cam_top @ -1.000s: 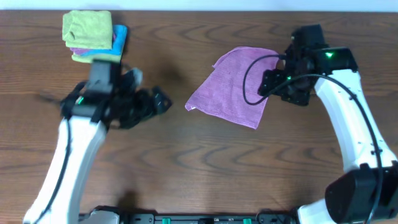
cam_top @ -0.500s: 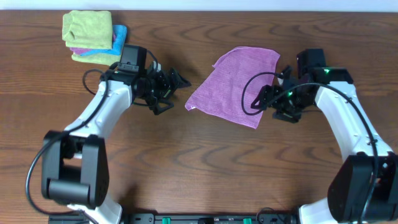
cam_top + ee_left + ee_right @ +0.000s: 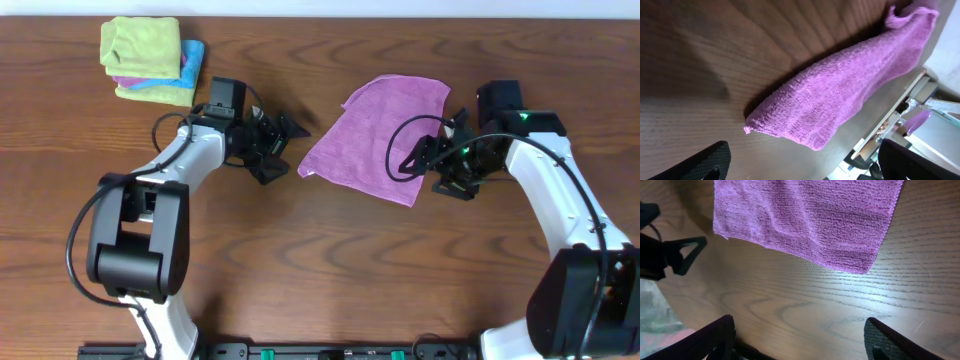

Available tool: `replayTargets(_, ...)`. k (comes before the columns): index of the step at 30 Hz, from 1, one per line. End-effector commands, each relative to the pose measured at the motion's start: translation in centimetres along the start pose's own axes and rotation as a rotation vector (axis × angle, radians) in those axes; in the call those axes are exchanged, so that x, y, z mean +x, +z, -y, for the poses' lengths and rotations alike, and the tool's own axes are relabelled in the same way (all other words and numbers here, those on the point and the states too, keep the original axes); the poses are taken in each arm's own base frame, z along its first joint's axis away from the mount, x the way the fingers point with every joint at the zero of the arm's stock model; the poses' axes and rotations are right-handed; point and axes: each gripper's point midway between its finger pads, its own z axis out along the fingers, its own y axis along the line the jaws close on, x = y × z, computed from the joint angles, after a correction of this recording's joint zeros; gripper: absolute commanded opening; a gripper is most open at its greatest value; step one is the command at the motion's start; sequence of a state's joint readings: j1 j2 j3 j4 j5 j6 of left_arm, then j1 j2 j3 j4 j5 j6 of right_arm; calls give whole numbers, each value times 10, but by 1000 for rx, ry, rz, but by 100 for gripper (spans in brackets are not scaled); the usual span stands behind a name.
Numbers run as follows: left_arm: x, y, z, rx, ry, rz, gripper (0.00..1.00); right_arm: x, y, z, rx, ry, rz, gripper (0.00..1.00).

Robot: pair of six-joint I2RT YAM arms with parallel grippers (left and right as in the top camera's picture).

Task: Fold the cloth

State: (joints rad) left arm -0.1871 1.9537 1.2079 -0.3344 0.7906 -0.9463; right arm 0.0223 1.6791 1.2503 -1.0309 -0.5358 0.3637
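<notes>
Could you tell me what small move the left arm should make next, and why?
Probably ease the left claw forward onto the near corner of the flat purple terry cloth: the claw is open, empty, just short of that corner.

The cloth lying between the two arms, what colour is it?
The cloth is plain purple, no pattern; the right wrist view shows it best.
</notes>
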Motion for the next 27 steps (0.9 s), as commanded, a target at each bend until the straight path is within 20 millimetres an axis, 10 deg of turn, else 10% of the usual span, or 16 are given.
replayTargets(1, 5, 11, 0, -8, -32, -32, 95, 2, 0, -3, -20, 28, -10, 83)
replayTargets(27, -1, 47, 2, -44, -130, 68, 95, 4, 0, -2, -16, 33, -18, 82)
